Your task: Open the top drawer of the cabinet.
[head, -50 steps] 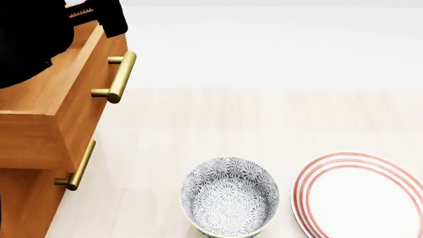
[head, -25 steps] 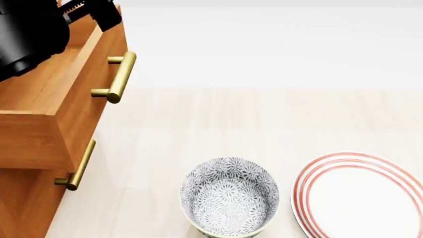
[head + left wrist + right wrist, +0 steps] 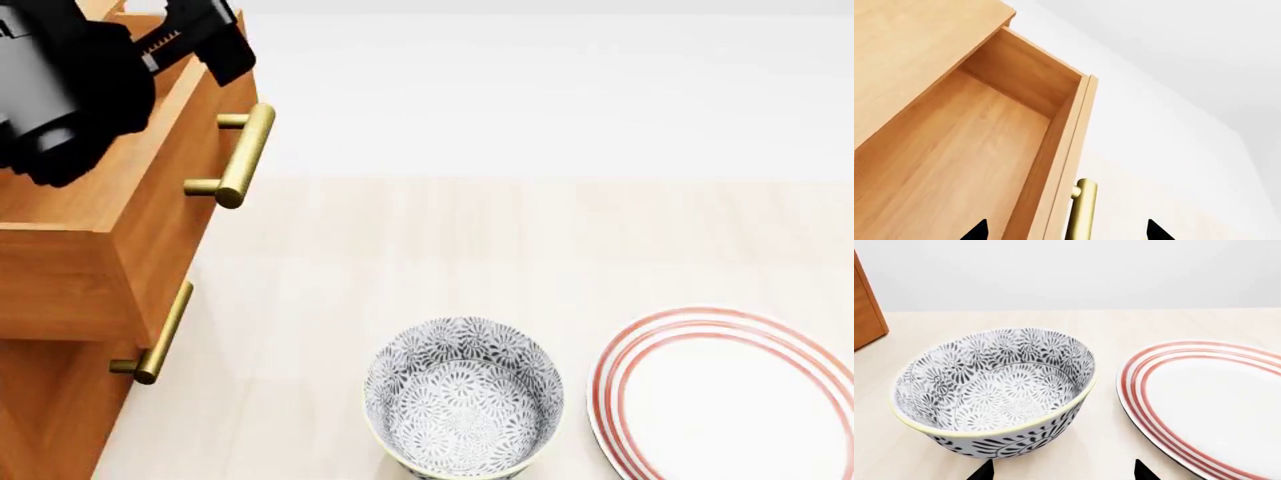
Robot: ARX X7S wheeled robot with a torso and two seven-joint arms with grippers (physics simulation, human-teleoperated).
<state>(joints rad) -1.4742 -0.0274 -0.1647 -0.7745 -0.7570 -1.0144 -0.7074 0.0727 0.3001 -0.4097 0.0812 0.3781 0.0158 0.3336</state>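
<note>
top drawer (image 3: 127,190) pulled out of cabinet (image 3: 54,400) | left claw (image 3: 1064,235) spread wide – holding nothing – above brass handle (image 3: 1082,210) | right claw (image 3: 1062,471) spread, holding nothing, near patterned bowl (image 3: 997,390)

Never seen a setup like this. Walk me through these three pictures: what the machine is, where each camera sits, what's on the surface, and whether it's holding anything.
This is a simulated wheeled robot with two arms, each ending in a pincer.

One picture comes from the head, looking down. The black shape at upper left is the left arm, its left pincer above the cabinet. The top drawer is pulled out past the drawer below; its brass handle is free.

The left wrist picture looks into that drawer: a bare wooden box, nothing visible inside. The two black tips at the edge are the pincer's fingertips, wide apart, holding nothing.

The right wrist picture shows the right pincer, also open and holding nothing, facing a patterned bowl and a red-ringed plate, which stand side by side on the pale table.
</note>
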